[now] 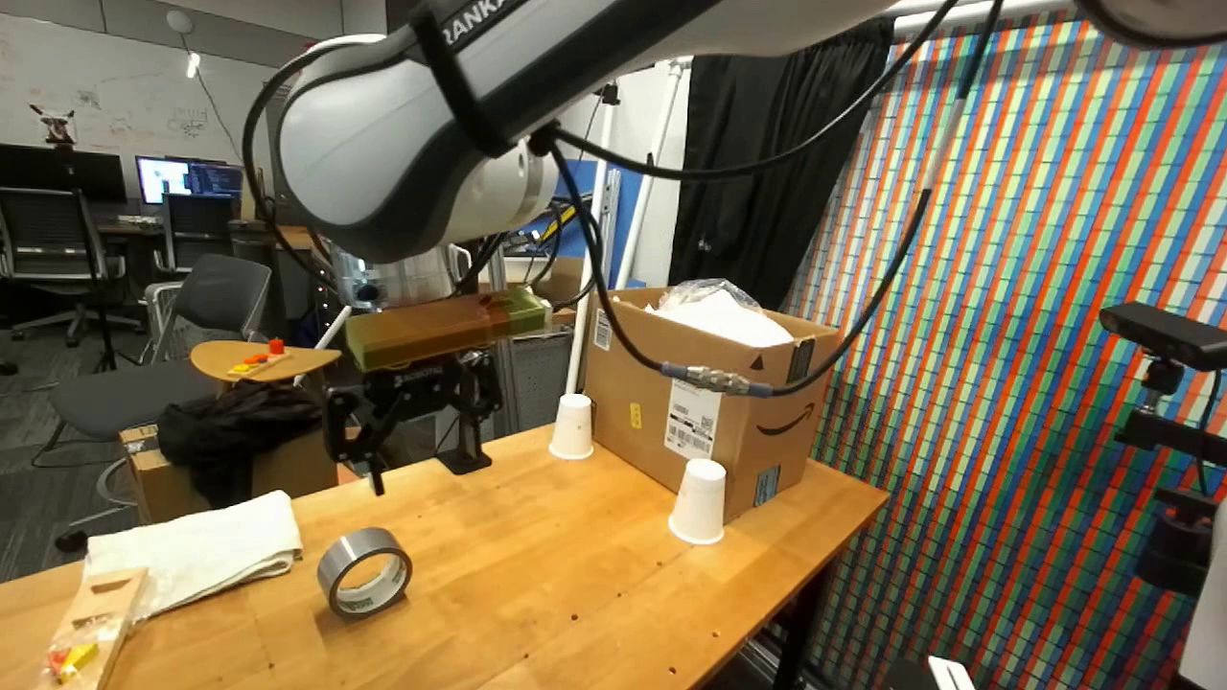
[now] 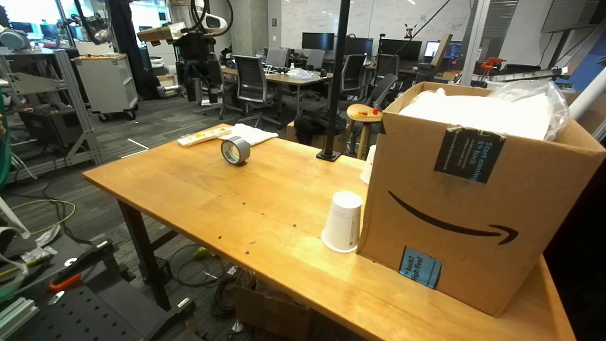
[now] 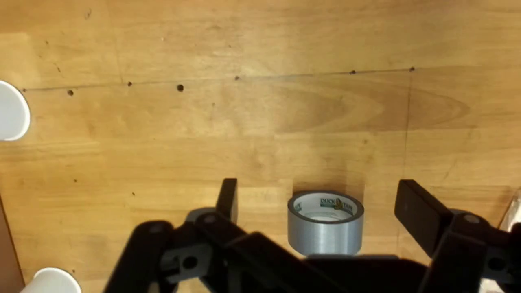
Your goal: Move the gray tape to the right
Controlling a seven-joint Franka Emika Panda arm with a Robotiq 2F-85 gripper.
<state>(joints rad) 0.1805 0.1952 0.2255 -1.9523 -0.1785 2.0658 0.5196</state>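
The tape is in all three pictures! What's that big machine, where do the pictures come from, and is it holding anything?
It's a robot arm. At its end is a gripper, like a hand, with two black fingers spread wide. One picture comes from a camera on the arm, by the gripper, looking down. There the tape shows between the fingers, with gaps on both sides, so nothing is held. The other two come from cameras standing outside the robot, looking from different places. The tape stands on its edge on the table. Nearby are a cloth and a wooden strip with small bright bits. Farther along are two white cups, upside down, and a box.
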